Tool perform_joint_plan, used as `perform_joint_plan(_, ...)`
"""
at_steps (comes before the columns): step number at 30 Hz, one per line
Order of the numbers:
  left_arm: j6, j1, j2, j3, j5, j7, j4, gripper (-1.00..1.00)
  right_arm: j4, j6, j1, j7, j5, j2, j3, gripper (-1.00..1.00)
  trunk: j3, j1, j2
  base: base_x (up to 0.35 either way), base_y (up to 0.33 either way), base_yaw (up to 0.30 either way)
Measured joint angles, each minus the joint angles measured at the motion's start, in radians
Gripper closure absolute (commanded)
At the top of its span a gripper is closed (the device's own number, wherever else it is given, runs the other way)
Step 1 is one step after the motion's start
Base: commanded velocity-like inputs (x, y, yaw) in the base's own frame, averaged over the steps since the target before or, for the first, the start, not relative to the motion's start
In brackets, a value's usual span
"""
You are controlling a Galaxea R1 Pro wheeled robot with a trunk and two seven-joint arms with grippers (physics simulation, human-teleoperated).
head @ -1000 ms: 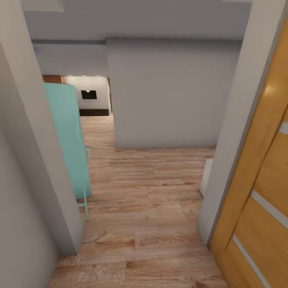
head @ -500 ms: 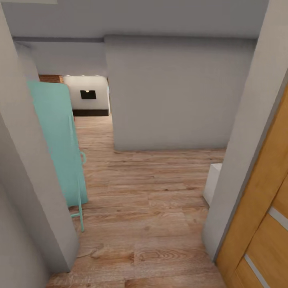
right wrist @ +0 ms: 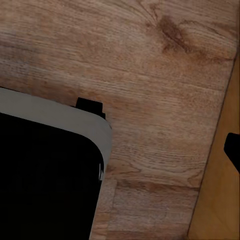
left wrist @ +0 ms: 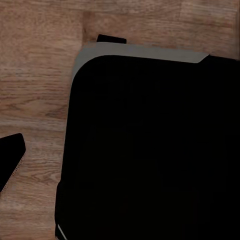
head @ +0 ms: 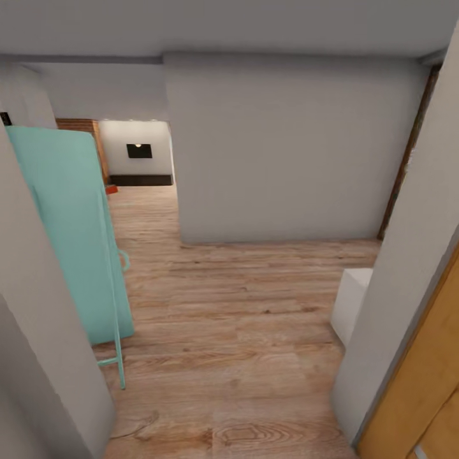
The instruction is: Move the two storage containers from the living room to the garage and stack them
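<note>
The head view looks down a hallway of wood-plank floor (head: 242, 306); a teal panel (head: 70, 229) leans at 9 o'clock, a grey wall (head: 287, 146) stands at 12, a wooden door (head: 427, 382) at 4; a small red-orange shape (head: 111, 189), perhaps 1 storage container, lies at 11 in the far room beside brick (head: 80, 125); I cannot tell either pincer's state.

No readable text — no labels, numbers, signs.
</note>
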Motion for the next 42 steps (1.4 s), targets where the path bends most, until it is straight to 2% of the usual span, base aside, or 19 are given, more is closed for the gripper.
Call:
perform_joint_plan(21, 0.000, 0.000, 0.001, -0.001, 0.000, 0.000, 0.000, -1.00, 0.000, 0.001, 0.000, -0.003, 0.000, 0.006, 0.000, -1.00, 0.000, 0.000, 0.000, 0.324, 0.000, 0.000)
perform_joint_plan(42, 0.000, 0.000, 0.000, -0.001, 0.000, 0.000, 0.000, -1.00, 0.000, 0.004, 0.000, 0.000, -0.005, 0.001, 0.002, -1.00, 0.000, 0.000, 0.000, 0.324, 0.000, 0.000)
